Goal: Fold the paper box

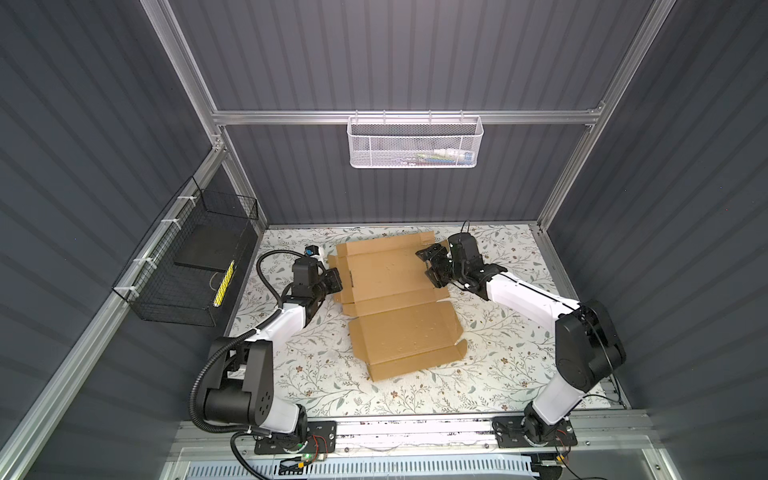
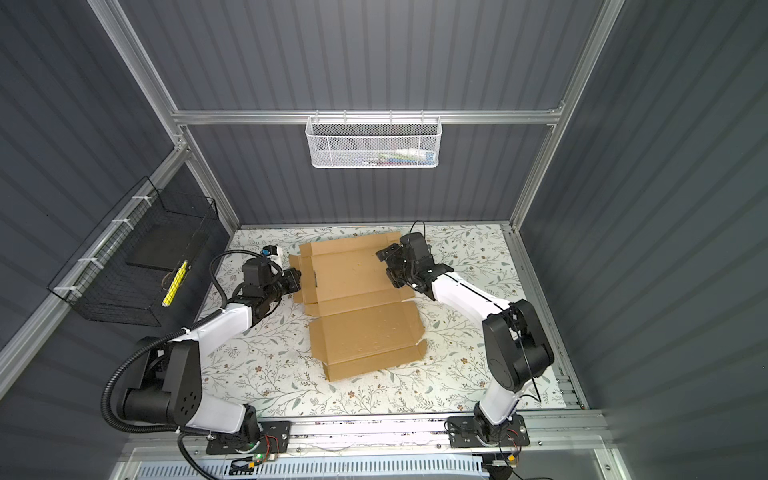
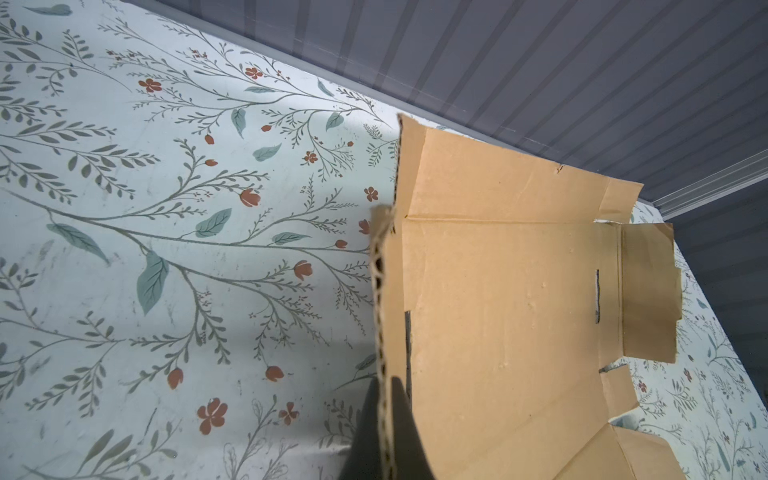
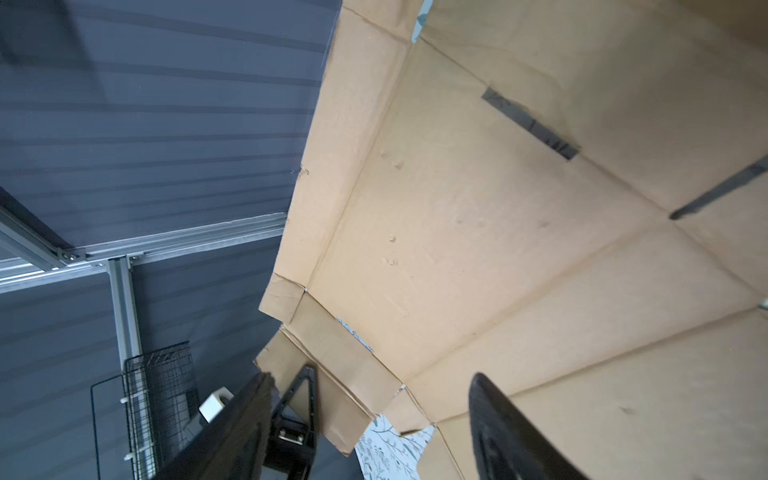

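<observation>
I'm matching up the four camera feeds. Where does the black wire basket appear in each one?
In both top views: the black wire basket hangs at the far left, about mid-height.
Left wrist view: not in it.
Right wrist view: the basket shows beyond the edge of the paper box.
Shared landmark: the paper box, visible in all four views.

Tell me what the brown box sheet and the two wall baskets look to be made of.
The paper box looks like matte brown corrugated cardboard; wavy fluting shows along its cut edge in the left wrist view. The white basket is probably painted metal mesh, judging by fine perforations. The black basket seems coated wire, a thin open grid.
</observation>
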{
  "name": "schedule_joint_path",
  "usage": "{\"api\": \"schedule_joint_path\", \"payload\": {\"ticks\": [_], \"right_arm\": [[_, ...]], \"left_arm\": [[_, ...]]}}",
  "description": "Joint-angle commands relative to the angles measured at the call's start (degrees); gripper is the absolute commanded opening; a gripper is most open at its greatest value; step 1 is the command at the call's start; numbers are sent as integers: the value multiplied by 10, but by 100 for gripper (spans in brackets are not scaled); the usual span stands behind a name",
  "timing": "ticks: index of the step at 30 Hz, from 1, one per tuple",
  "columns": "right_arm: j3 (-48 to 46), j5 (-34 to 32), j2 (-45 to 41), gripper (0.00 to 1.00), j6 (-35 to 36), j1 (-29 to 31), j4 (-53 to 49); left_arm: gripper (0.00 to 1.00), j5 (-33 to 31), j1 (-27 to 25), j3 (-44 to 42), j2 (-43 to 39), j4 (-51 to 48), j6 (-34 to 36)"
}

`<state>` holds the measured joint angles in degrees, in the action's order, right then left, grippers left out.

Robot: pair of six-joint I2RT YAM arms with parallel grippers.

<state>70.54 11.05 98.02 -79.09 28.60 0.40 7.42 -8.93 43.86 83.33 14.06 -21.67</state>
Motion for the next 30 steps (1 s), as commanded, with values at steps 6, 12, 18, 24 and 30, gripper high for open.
{"api": "schedule_joint_path", "payload": {"ticks": [6, 12, 18, 24, 30], "right_arm": [[103, -43, 46, 78, -49, 9, -88], [160, -62, 67, 78, -58, 9, -138], [211, -50, 100, 78, -72, 8, -175], [226, -47, 111, 78, -92, 6, -181], [237, -47, 107, 78, -90, -2, -182]], "left_arm": [[0, 4, -7, -67, -49, 119, 15], [0, 8, -12, -105, -73, 168, 46], [0, 22, -16, -136, -97, 222, 74], [0, 29, -26, -149, -115, 240, 97], [0, 35, -38, -158, -121, 257, 112]]}}
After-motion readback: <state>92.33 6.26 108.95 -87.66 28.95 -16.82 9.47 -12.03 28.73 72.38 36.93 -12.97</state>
